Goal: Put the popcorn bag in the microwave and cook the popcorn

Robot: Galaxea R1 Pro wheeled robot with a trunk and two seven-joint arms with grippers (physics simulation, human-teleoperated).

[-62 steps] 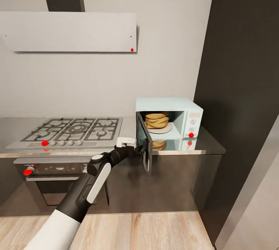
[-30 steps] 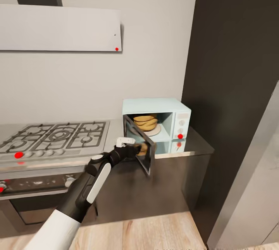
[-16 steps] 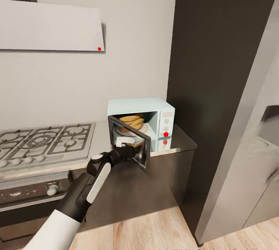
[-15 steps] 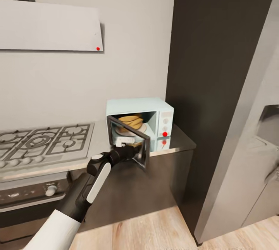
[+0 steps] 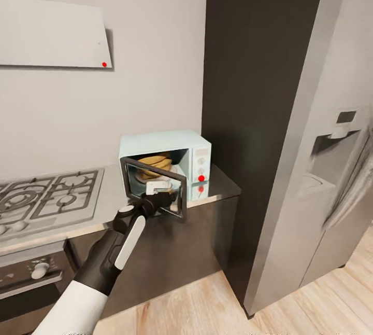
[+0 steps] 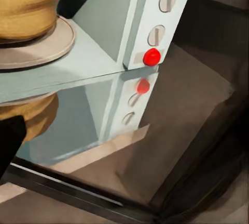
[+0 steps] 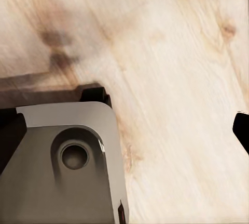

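In the lower centre of the head view, the left claw (image 5: 171,196) is seen pressed against the dark glass door (image 5: 155,188) of the microwave (image 5: 166,161), which stands half-swung across its opening on the steel-grey bench (image 5: 220,185). Whether the claw is spread, pressed together or pinching the door's edge cannot be told, as the fingertips are hidden against the door frame. The popcorn bag (image 5: 153,162) is seen inside the cavity, resting on a pale round plate (image 6: 44,44), with its mustard sides mirrored in the glossy bench below. The right claw's tips (image 7: 241,128) appear as dark shapes at either edge of the right wrist view, held apart over the wood floor (image 7: 171,68) with nothing between them.

The door is judged to be on its way to closing. A slip of the claw off the door's edge could leave it ajar, and the heating could then fail to start. A push at too steep an angle could shove the light microwave along the bench towards the tall dark cabinet (image 5: 248,117).

Counted in the frames: one microwave, one bag, one plate, one gas hob (image 5: 46,201) at the left edge, one white hood (image 5: 52,31) in the upper left, and one grey refrigerator (image 5: 331,169) at the right.
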